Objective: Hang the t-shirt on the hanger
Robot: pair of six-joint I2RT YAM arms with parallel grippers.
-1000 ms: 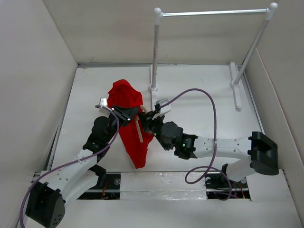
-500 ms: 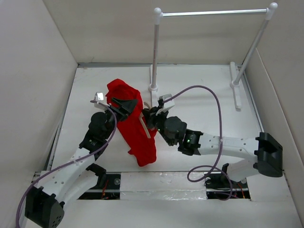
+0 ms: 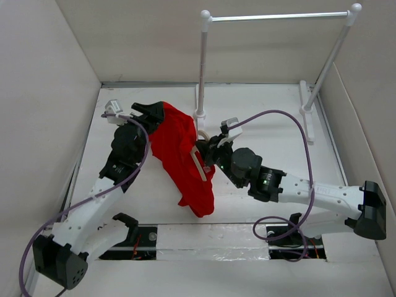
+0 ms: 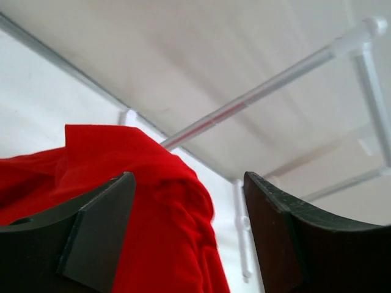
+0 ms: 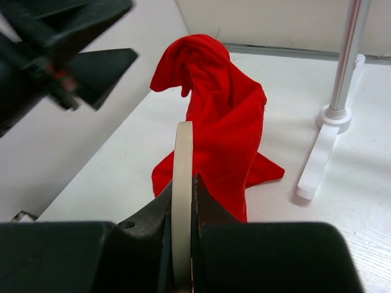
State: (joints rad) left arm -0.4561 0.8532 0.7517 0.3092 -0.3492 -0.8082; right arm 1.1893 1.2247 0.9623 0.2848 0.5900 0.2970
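The red t-shirt (image 3: 180, 154) hangs in a long crumpled drape at the table's middle, its lower end trailing toward the front. My right gripper (image 3: 205, 151) is shut on the thin beige hanger (image 3: 200, 166), edge-on in the right wrist view as the hanger (image 5: 182, 149) clamped between the jaws (image 5: 183, 189). The t-shirt (image 5: 221, 116) rises in a peak just past the hanger's far end, which shows in front of the cloth. My left gripper (image 3: 150, 112) stands open at the shirt's upper left edge. In the left wrist view its fingers (image 4: 91, 238) spread wide, with the t-shirt (image 4: 160, 207) lying behind them, not pinched.
A white rack with a silver rod (image 3: 278, 17) stands at the back, one post (image 3: 202, 68) right behind the shirt and a foot (image 3: 307, 120) at the right. Its base (image 5: 317, 159) lies near the shirt's right side. Walls enclose the table on three sides.
My left gripper has opened, let go of the shirt and drawn back to the upper left. The right arm has carried the hanger and shirt rightward.
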